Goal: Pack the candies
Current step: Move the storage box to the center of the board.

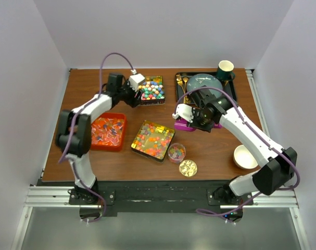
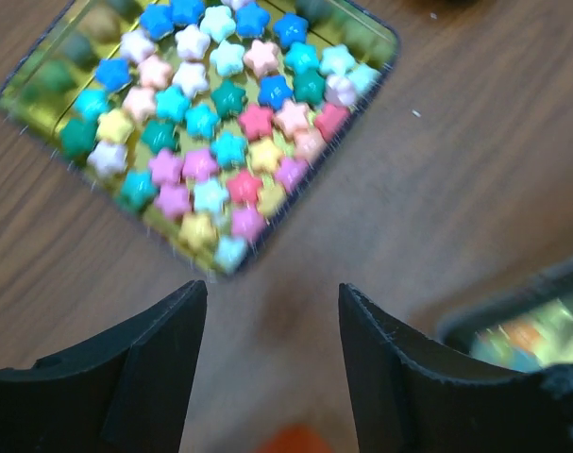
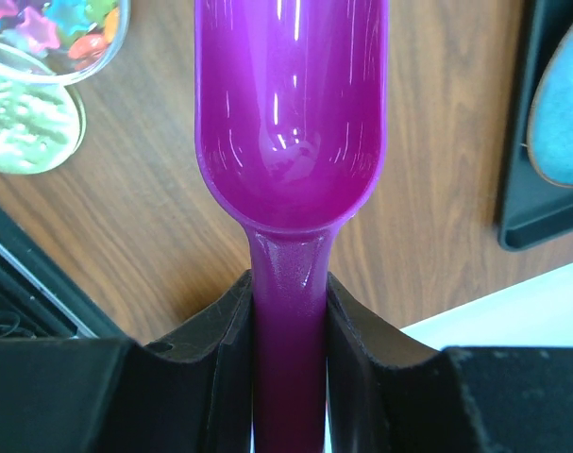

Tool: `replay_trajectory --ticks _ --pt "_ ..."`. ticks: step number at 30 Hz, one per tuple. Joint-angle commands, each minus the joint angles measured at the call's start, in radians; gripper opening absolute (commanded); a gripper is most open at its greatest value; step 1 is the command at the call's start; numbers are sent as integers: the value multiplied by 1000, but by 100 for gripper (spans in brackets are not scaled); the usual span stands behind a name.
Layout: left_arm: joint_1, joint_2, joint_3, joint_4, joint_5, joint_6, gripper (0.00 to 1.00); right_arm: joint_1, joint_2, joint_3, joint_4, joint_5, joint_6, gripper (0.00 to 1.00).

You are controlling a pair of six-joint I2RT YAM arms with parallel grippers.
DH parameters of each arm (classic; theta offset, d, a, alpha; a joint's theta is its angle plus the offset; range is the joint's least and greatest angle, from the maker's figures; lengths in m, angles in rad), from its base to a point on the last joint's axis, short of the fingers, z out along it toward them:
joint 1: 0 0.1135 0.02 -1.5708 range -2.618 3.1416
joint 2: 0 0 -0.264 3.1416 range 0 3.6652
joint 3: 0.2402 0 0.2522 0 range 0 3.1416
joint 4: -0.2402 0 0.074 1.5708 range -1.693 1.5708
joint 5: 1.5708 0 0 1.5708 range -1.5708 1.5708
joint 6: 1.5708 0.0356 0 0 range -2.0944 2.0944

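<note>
from above, the candies [image 1: 152,89] fill a small tin [image 1: 153,102] near the far edge of the table [image 1: 215,151], left of its middle. more lie in a red tray [image 1: 110,115] by the left edge, in a gold tin [image 1: 159,125] at the table's middle, and in a clear cup [image 1: 176,152] just nearer the near edge. a gold lid [image 1: 188,167] lies beside the cup. the left gripper [image 1: 137,97] hangs at the small tin's left side. the right gripper [image 1: 195,122] holds a purple scoop [image 1: 182,125] right of the middle. a black tray [image 1: 197,73] with a blue plate [image 1: 204,82] and a green cup [image 1: 225,69] sits in the far right corner. a white bowl [image 1: 245,156] stands near the right edge.

the left wrist view shows the jaws fairly wide apart with nothing between them, above bare wood just short of the small tin's corner. the star-shaped candies inside are pink, blue, teal, yellow and white.

the right wrist view shows both fingers pressed tight on the scoop's handle. its bowl is empty and points out over the table. the cup and lid are at the upper left, the tray and plate at the right.
</note>
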Motion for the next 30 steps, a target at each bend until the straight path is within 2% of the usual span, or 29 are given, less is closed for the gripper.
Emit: replay_trajectory --ticks 1,4,7,17,19,22,30 --pt "1 -314 -160 -119 -107 -58 64 -9 21 82 43 4 27 0" --pt "1 -392 -239 -216 -170 -79 63 -9 45 114 46 -4 33 0" --pt "1 -440 -311 -244 -181 -84 62 -10 71 145 46 -21 42 0" --pt "1 -443 -388 -247 -172 -55 59 -9 113 231 39 -46 57 0" --pt "-1 -450 -379 -254 -120 -62 59 -10 104 228 42 -47 57 0" --pt "-4 -450 -371 -267 41 -72 59 -9 94 211 43 -42 59 0" --pt "-25 -422 -377 -242 92 -135 58 -10 88 207 45 -39 57 0"
